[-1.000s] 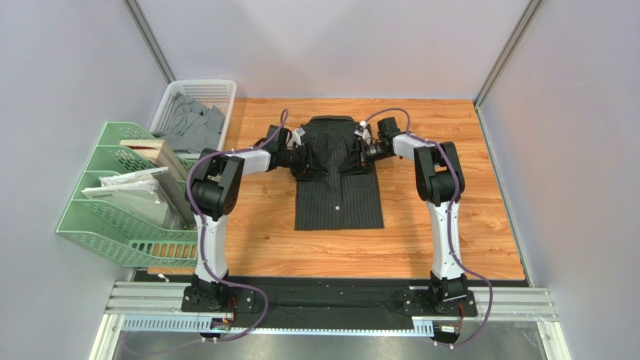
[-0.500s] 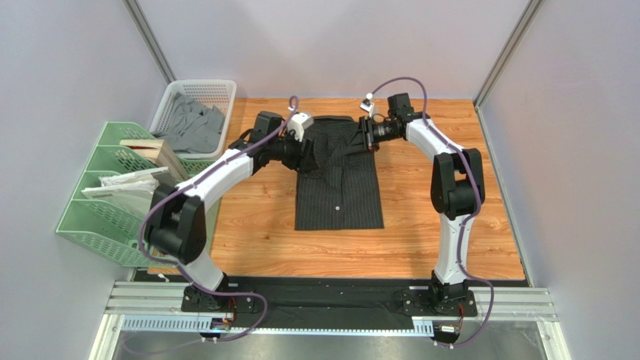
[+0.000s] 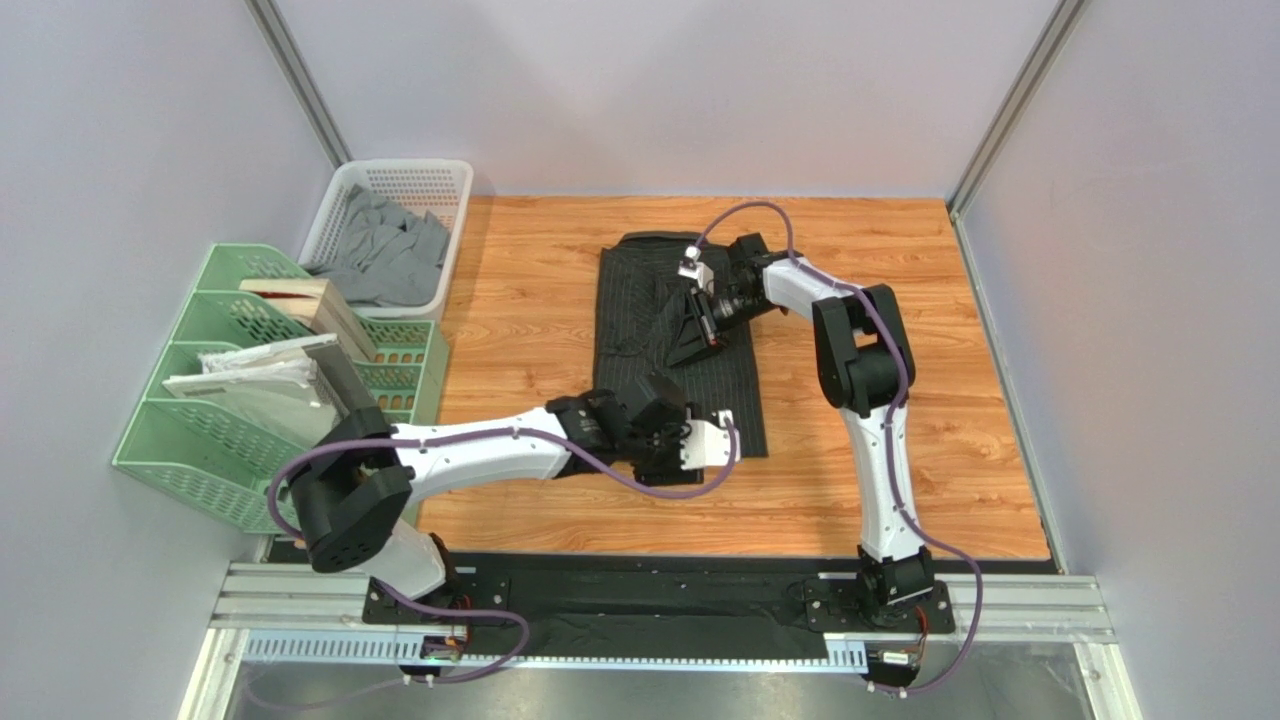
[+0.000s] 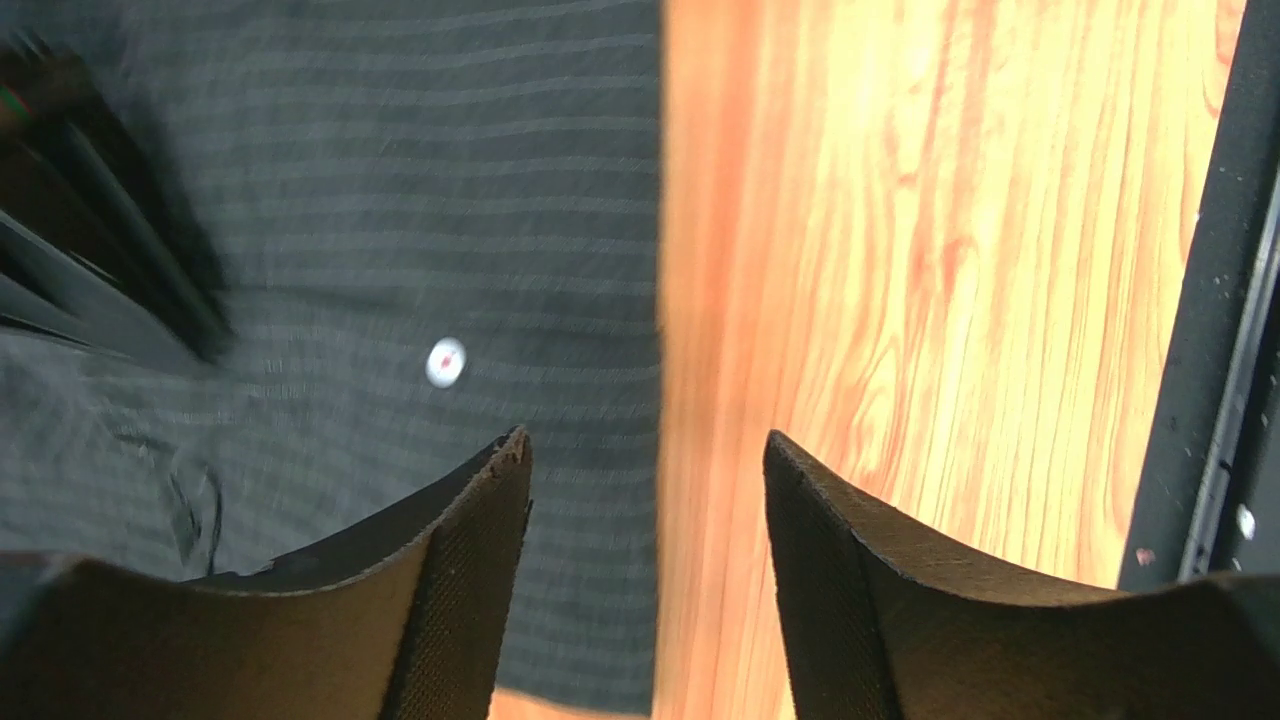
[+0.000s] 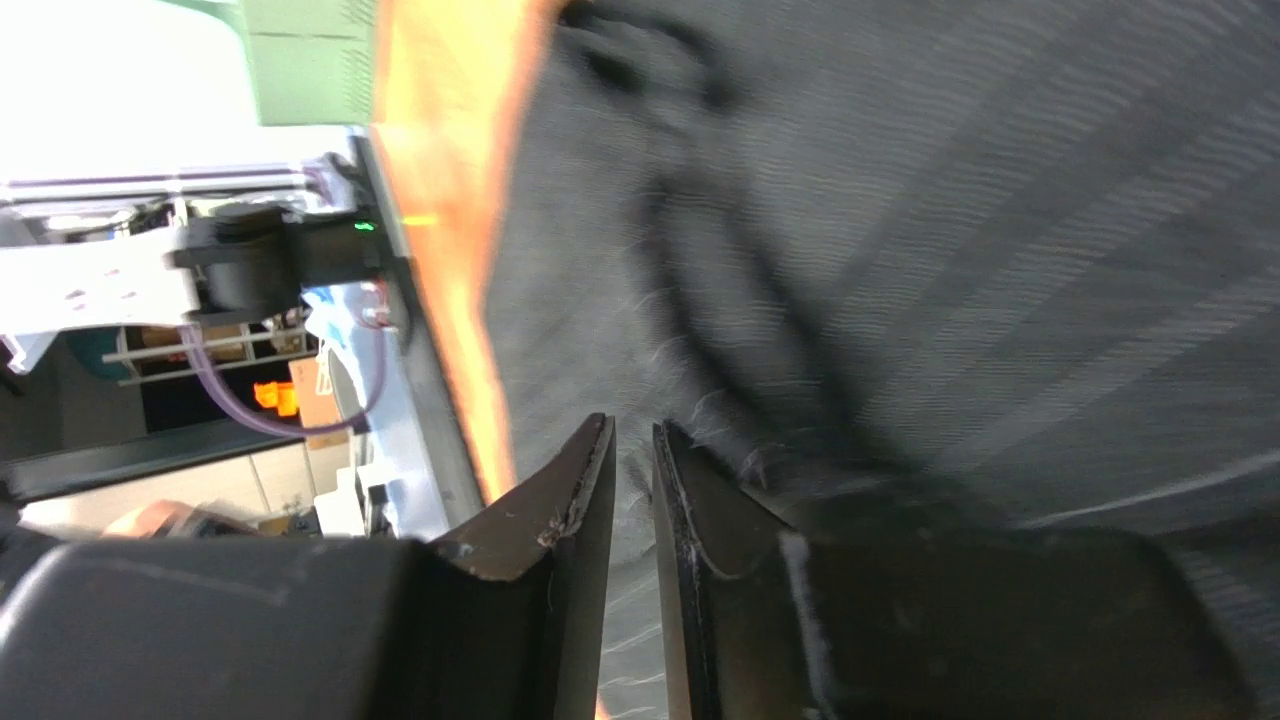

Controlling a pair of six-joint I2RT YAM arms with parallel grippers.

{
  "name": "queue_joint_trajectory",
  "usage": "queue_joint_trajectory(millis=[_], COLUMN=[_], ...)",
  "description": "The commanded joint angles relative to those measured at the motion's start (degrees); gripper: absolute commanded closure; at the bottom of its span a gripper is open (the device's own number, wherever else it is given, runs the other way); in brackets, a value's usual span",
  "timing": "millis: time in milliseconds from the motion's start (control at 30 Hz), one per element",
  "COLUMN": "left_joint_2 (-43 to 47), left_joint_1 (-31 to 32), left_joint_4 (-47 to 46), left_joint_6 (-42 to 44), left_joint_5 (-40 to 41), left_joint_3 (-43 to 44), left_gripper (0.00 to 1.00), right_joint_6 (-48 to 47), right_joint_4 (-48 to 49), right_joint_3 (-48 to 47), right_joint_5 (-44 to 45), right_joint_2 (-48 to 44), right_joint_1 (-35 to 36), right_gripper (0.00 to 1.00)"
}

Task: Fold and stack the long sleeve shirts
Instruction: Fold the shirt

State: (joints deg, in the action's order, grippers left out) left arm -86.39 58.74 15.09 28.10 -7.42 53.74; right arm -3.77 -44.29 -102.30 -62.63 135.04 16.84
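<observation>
One long sleeve shirt (image 3: 646,300), charcoal with fine pale pinstripes, lies lengthwise on the wooden table as a narrow rectangle, with a raised dark crease near its upper middle. My left gripper (image 3: 684,438) hovers open over the near hem. In the left wrist view its fingers (image 4: 646,465) straddle the line between shirt (image 4: 376,225) and bare wood, with a white button (image 4: 445,362) ahead. My right gripper (image 3: 700,308) is low over the shirt's upper part. Its jaws (image 5: 631,428) stand nearly together with a thin slit, over wrinkled cloth (image 5: 977,225). Whether they pinch cloth does not show.
A white basket (image 3: 436,177) holding grey clothes stands at the back left. Green file racks (image 3: 256,390) with papers and a box sit along the left side. Bare wood (image 3: 902,435) lies right of the shirt. A black rail (image 4: 1202,375) runs along the near edge.
My left arm swung from the shirt's upper part down to its near hem. My right gripper moved only slightly over the shirt's upper middle and its jaws narrowed. The shirt's top looks unchanged.
</observation>
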Motion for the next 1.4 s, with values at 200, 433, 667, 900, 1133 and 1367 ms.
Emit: queue_joint_trajectory(millis=[200,433,667,900,1133,1367], left_joint_2=[-9.67,-14.68,-11.01,-5.02,-4.05,-6.86], left_joint_1=[4.54,4.8,4.89,6.21,6.21,6.12], left_joint_4=[-8.76,-7.89,-3.6,11.25,26.56,39.29], left_joint_6=[5.21,8.64,7.86,4.87,2.14,3.54], left_joint_5=[12.78,16.64,14.81,6.64,0.22,-1.02], left_joint_3=[1.9,1.9,1.81,6.02,17.17,28.87], left_gripper=[0.27,0.33,0.97,1.0,1.0,1.0], right_joint_6=[-8.53,-7.92,-9.15,-11.87,-16.35,-23.38], right_joint_4=[-7.56,-8.0,-8.0,-8.97,-10.81,-16.17], right_joint_3=[-4.14,-3.08,1.39,6.84,12.2,17.83], right_joint_5=[6.47,5.85,5.77,6.2,5.77,2.79], right_joint_2=[4.35,4.79,1.99,-2.5,-5.4,-10.4], right_joint_1=[-0.58,-0.76,0.12,1.96,4.07,6.71], right_gripper=[0.81,0.82,0.83,0.83,0.84,0.84])
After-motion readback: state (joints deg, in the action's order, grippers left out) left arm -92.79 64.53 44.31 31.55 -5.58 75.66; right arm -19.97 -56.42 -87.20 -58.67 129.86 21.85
